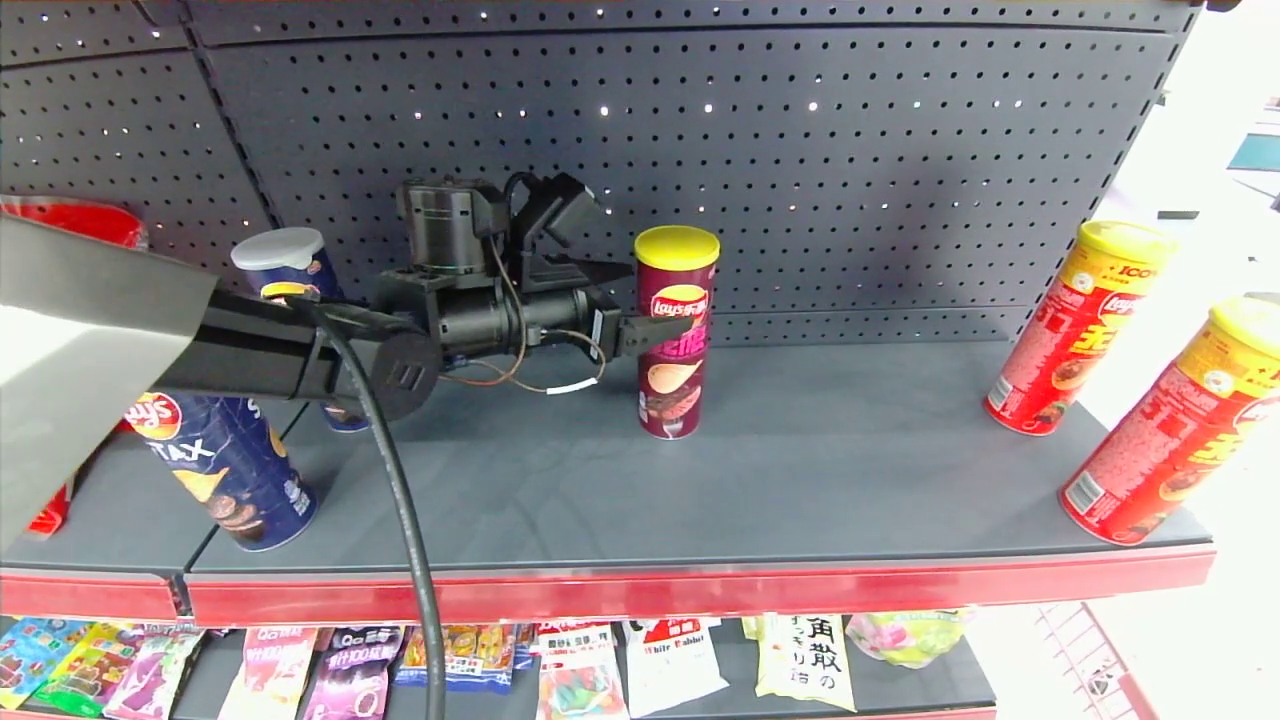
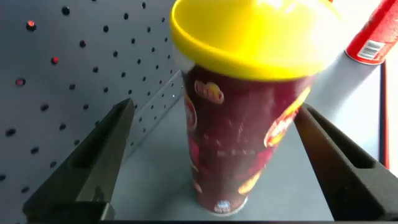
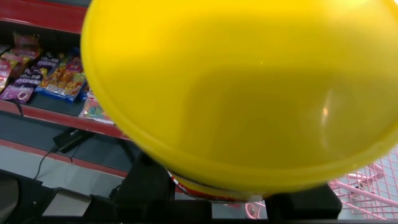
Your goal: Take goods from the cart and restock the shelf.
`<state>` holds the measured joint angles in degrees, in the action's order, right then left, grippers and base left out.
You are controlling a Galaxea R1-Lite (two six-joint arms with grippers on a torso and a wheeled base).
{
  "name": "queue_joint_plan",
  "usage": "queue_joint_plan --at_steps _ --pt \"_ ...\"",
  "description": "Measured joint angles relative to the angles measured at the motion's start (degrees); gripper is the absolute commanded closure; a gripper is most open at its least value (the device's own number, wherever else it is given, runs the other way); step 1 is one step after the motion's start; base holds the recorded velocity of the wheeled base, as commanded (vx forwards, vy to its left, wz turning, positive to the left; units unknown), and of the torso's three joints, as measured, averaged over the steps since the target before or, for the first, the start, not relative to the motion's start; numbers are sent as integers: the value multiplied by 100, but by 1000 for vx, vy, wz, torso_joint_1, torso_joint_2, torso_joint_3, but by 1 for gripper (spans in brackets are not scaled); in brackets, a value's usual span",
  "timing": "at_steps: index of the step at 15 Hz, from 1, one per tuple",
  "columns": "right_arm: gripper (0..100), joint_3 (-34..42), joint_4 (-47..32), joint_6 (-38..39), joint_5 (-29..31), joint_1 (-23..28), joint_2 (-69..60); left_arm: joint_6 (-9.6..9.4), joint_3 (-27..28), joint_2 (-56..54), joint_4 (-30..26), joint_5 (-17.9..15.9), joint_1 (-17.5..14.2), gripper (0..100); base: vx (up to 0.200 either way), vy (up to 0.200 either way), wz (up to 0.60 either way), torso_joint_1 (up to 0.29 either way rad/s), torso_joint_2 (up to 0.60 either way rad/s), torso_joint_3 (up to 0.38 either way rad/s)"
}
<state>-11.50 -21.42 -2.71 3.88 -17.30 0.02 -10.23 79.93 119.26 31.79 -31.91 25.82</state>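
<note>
A maroon chip can (image 1: 675, 335) with a yellow lid stands upright on the grey shelf (image 1: 820, 480), near the middle. My left gripper (image 1: 676, 327) reaches in from the left at the can's mid-height. In the left wrist view the maroon can (image 2: 239, 130) stands between the two black fingers (image 2: 93, 168), with a gap on each side, so the left gripper (image 2: 216, 111) is open around it. In the right wrist view a can's large yellow lid (image 3: 242, 87) sits close to the camera, and my right gripper (image 3: 224, 198) is shut on that can below the lid.
Two red cans with yellow lids (image 1: 1075, 325) (image 1: 1170, 420) stand at the shelf's right end. Blue cans (image 1: 225, 460) (image 1: 290, 265) stand at the left. A pegboard wall (image 1: 800, 150) backs the shelf. Snack bags (image 1: 580, 670) fill the lower shelf. A pink cart (image 3: 367, 193) lies below the right gripper.
</note>
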Motion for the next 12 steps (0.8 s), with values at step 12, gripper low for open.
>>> queue_joint_plan --at_steps 12 --pt "100 -2 5 4 6 0 0 20 466 351 -13 90 234 0 0 0 0 0 0 0"
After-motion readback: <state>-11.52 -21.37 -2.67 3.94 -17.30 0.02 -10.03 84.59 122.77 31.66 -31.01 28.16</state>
